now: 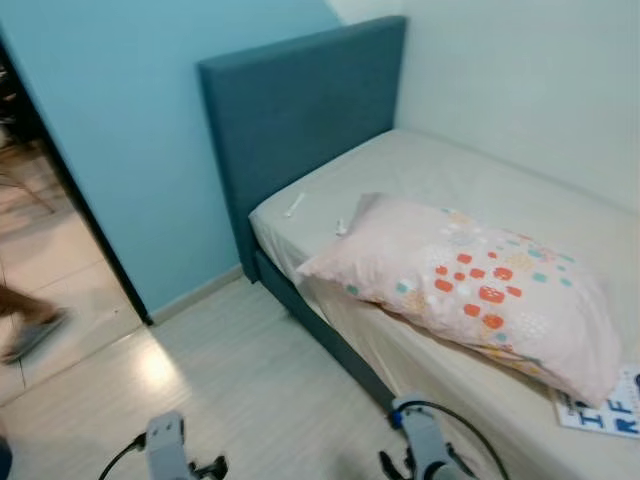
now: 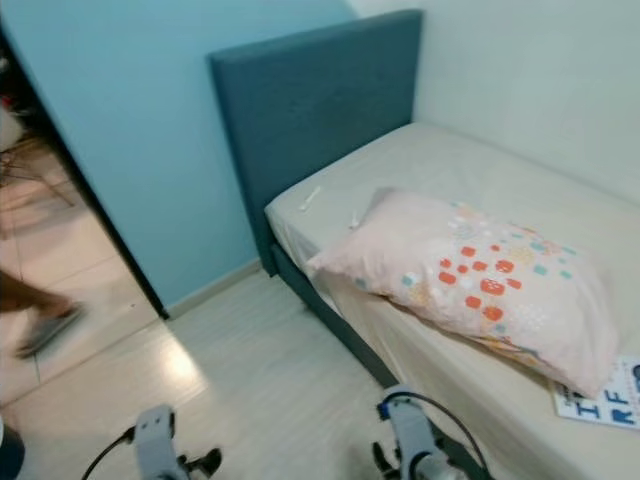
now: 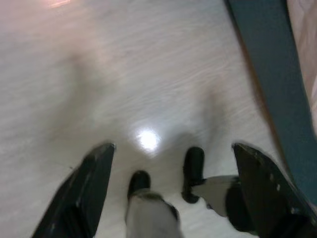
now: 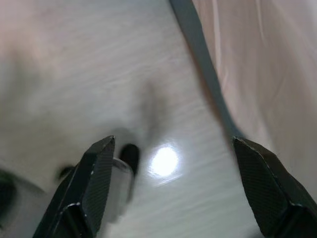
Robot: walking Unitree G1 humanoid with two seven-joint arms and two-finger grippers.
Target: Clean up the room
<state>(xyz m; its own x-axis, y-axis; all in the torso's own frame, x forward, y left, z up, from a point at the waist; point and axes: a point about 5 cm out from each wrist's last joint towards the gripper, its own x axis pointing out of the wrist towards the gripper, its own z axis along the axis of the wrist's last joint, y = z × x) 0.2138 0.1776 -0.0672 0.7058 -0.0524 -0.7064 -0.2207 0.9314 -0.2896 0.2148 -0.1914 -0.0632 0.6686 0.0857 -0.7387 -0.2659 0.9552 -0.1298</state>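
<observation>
Both grippers, the left gripper (image 3: 171, 191) and the right gripper (image 4: 173, 186), hang low over the pale wooden floor (image 1: 250, 390) with their black fingers spread wide and holding nothing. Beside them stands the bed with a teal headboard (image 1: 300, 110), where a pink pillow with orange and teal spots (image 1: 470, 290) lies on the beige sheet (image 1: 450, 170). Two small white scraps (image 1: 295, 204) lie near the headboard, and a white paper with blue letters (image 1: 605, 405) sits just past the pillow.

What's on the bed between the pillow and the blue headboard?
In the left eye view, two small white scraps lie on the sheet between the pillow and the headboard.

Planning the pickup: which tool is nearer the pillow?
Right. The right tool hangs beside the bed edge below the pillow; the left tool is farther out over the floor.
</observation>
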